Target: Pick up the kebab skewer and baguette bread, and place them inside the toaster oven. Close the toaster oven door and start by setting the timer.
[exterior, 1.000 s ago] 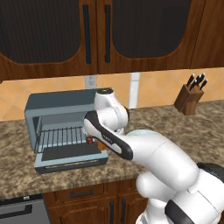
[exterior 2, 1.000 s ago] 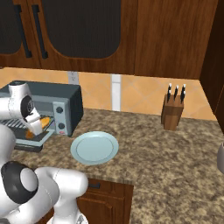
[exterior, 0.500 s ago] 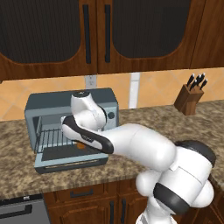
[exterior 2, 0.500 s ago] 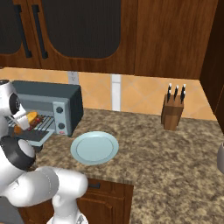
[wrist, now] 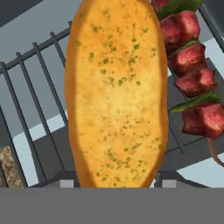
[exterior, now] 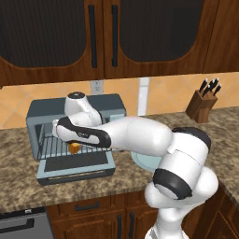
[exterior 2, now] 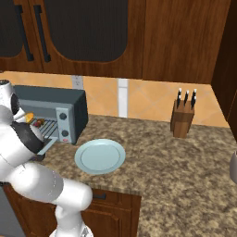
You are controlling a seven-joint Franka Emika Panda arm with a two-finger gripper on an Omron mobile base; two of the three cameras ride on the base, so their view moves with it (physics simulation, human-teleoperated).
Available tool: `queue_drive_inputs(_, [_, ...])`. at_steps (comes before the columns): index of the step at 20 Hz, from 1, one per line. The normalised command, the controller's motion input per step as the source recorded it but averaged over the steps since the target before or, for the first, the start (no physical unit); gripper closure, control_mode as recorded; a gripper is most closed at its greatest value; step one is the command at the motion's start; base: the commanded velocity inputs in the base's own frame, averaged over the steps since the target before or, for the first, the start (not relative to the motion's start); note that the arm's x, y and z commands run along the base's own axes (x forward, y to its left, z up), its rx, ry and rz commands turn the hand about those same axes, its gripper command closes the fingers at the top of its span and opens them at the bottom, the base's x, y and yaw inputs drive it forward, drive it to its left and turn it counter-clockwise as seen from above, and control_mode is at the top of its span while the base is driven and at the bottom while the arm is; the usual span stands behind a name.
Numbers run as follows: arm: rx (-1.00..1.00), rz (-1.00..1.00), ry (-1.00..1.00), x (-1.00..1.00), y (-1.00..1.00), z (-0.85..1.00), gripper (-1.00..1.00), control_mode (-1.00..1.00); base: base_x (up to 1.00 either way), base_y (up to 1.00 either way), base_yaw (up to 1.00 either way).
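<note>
Your white arm reaches left across the speckled brown stone table [exterior: 18, 186] into the boxy blue-grey metal toaster oven [exterior: 46, 112]. Its door, a blue-grey front flap with a dark glass window [exterior: 77, 163], lies folded down and open toward you.

In the hand view, the golden orange-tan baguette bread, flecked with green herbs [wrist: 116, 92], stands lengthwise in front of the camera, its near end between the two dark tips of the pincer [wrist: 114, 183]. The pincer is pinching the baguette bread across its width. From the left base view the loaf shows as a small orange spot [exterior: 74, 147] at the front of the wire rack [exterior: 49, 145].

The kebab skewer, a thin stick threaded with dark red meat chunks and green pieces [wrist: 192, 83], already lies on the rack, just to the right of the bread in the hand view; you cannot tell whether they touch.

The bread looks light and crusty, so a modest squeeze across the middle should do. The skewer's chunks look soft and may slide on the stick.

A pale blue round plate [exterior 2: 100, 156] sits on the table right of the oven.
</note>
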Motion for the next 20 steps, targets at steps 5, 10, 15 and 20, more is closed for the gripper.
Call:
queue_drive_inputs(5, [0.09, 0.04, 0.00, 0.00, 0.38, -0.25, 1.00, -1.00, 0.00, 0.00, 0.00])
queue_drive_inputs(10, [0.06, 0.04, 0.00, 0.02, 0.23, -0.24, -1.00, -1.00, 0.00, 0.00, 0.00])
queue_drive_inputs(15, [0.01, 0.05, -0.02, 0.07, 0.07, -0.05, -1.00, -1.00, 0.00, 0.00, 0.00])
queue_drive_inputs(20, [0.00, 0.05, -0.03, 0.08, 0.00, 0.00, -1.00, -1.00, 0.00, 0.00, 0.00])
